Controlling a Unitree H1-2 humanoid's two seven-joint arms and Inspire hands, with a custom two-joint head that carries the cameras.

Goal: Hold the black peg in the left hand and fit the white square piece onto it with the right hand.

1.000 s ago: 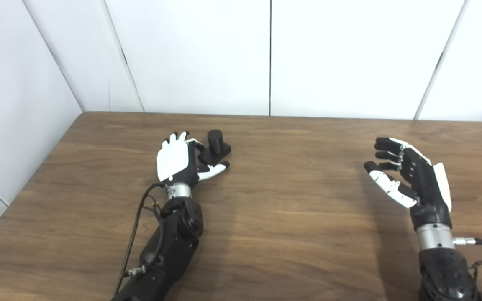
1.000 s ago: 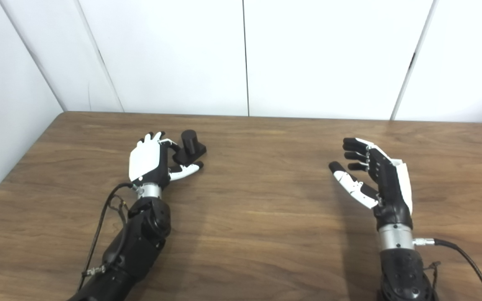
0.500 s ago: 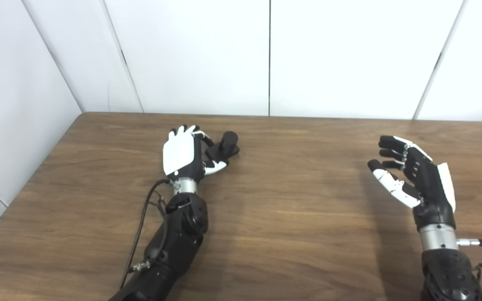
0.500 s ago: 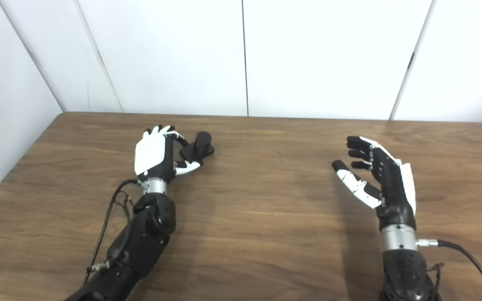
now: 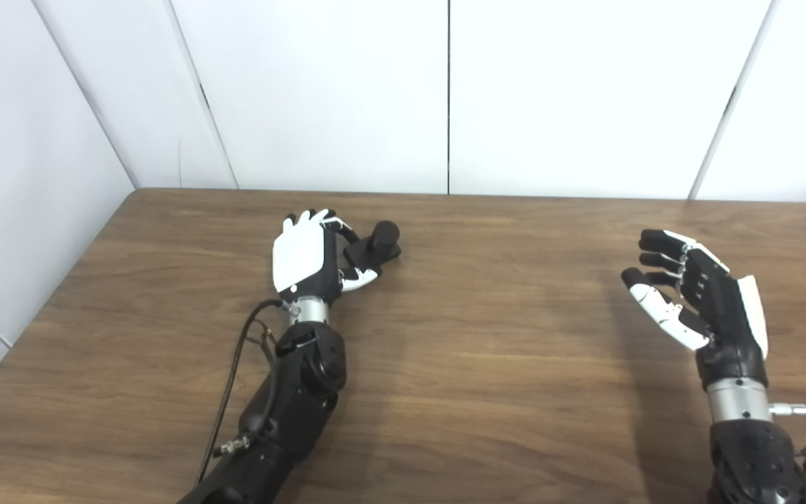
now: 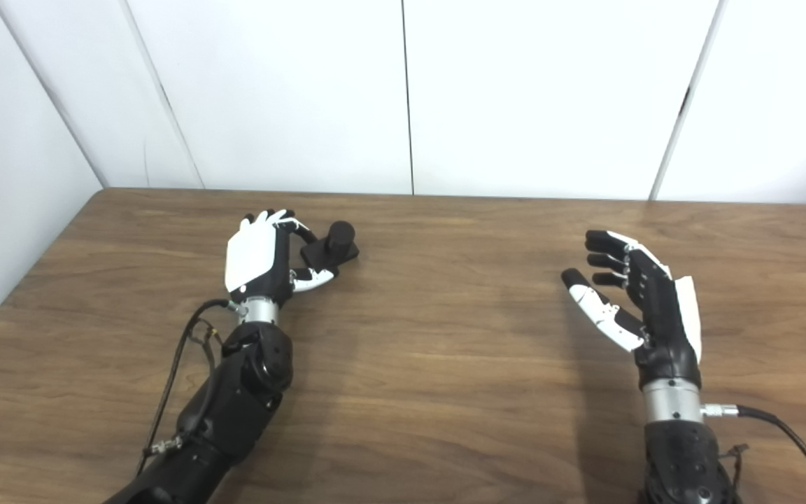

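The black peg (image 5: pixel 378 241), a short cylinder on a square base, is at the far left-middle of the table, tilted to the right. My left hand (image 5: pixel 301 255) is palm down beside it, white back toward me. Its fingers curl over the peg's base and its thumb lies under it. The peg also shows in the right eye view (image 6: pixel 336 241). My right hand (image 5: pixel 700 301) is open and empty, palm turned left, raised above the table's right side. No white square piece shows in either view.
The wooden table (image 5: pixel 487 336) meets white wall panels at the back and on the left. Black cables run along my left forearm (image 5: pixel 235 378) and from my right wrist (image 6: pixel 781 427).
My left hand has moved forward and closed on the peg's base. The peg has gone from upright to tilted right. My right hand has drifted slightly right.
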